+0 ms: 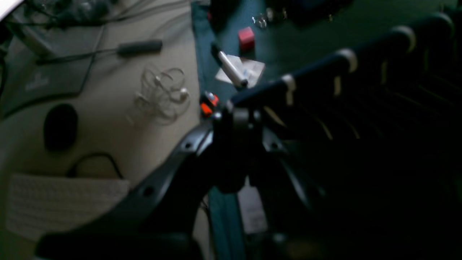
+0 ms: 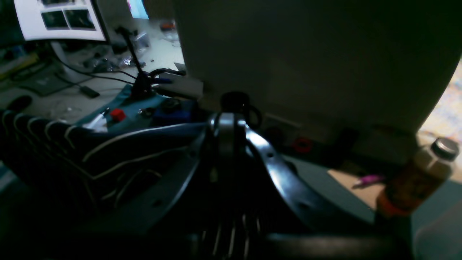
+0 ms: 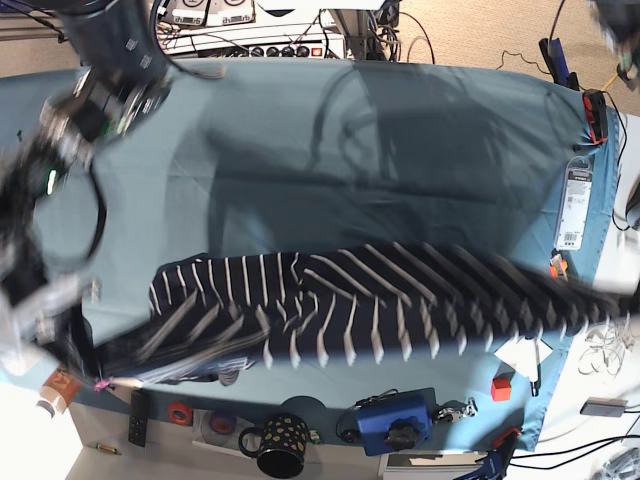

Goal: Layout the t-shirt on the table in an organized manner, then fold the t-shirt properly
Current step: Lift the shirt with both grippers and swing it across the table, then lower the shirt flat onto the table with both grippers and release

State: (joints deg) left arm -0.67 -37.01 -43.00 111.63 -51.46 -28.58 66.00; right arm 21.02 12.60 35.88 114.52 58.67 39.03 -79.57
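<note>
Fabric of the t-shirt (image 3: 340, 305) hangs stretched in a band above the bench (image 3: 400, 150), its ends pinched in the left claw (image 1: 231, 112) and the right claw (image 2: 225, 124), both clamped on cloth, so a hard pull could slip an edge free and bunch it.

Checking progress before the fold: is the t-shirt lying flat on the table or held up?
Held up. The t-shirt hangs stretched and blurred between the left gripper and right gripper, both shut on its edge.
</note>
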